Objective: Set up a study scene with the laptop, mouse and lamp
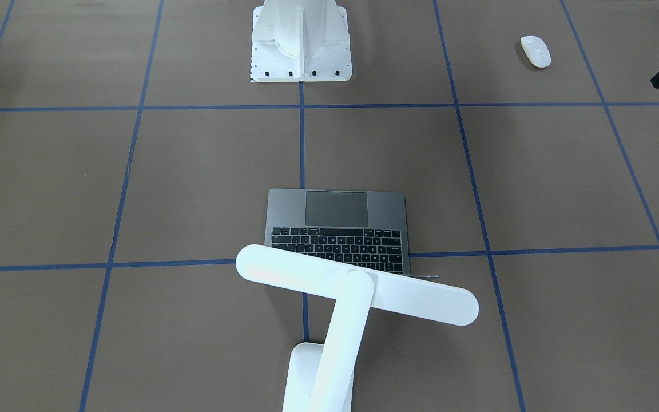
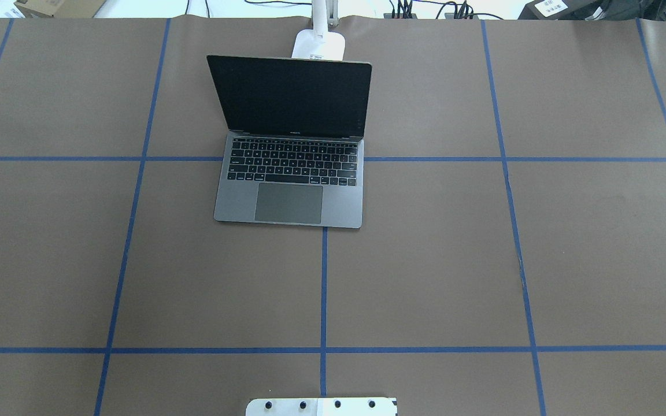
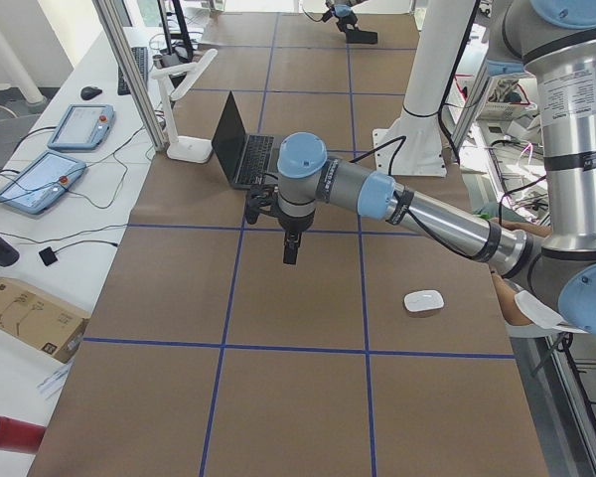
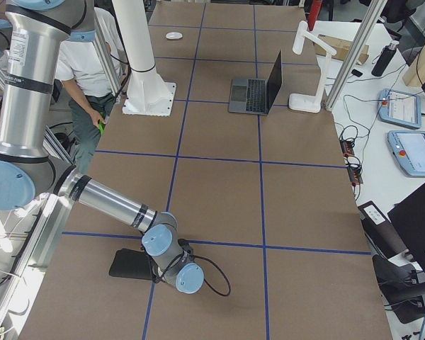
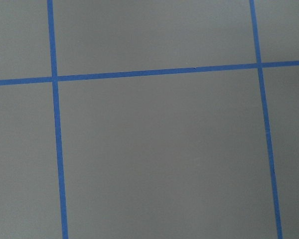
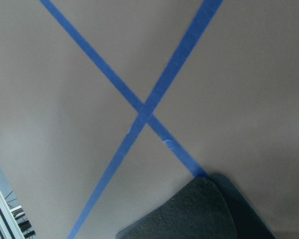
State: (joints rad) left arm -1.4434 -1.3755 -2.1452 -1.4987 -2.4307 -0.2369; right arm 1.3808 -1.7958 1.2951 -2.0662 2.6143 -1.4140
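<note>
On the table (image 2: 483, 260), brown and ruled with blue tape:

- Laptop (image 2: 289, 190): standing open in the middle, dark screen and keyboard facing the robot.
- Lamp (image 1: 358, 286): standing just behind the laptop's lid on the operators' side. In the front view its bar head is crossing over the lid's top edge.
- Mouse (image 1: 535, 51): lying alone on the robot's left, near the robot's edge and well apart from the laptop.
- Left gripper (image 3: 290, 248): hanging above bare table, pointing down, apart from the mouse. I cannot tell whether its fingers are parted or together.
- Right gripper (image 3: 363, 38): hovering low at the table's right end, near a black mat (image 4: 131, 263). I cannot tell how its fingers are standing either.
</note>
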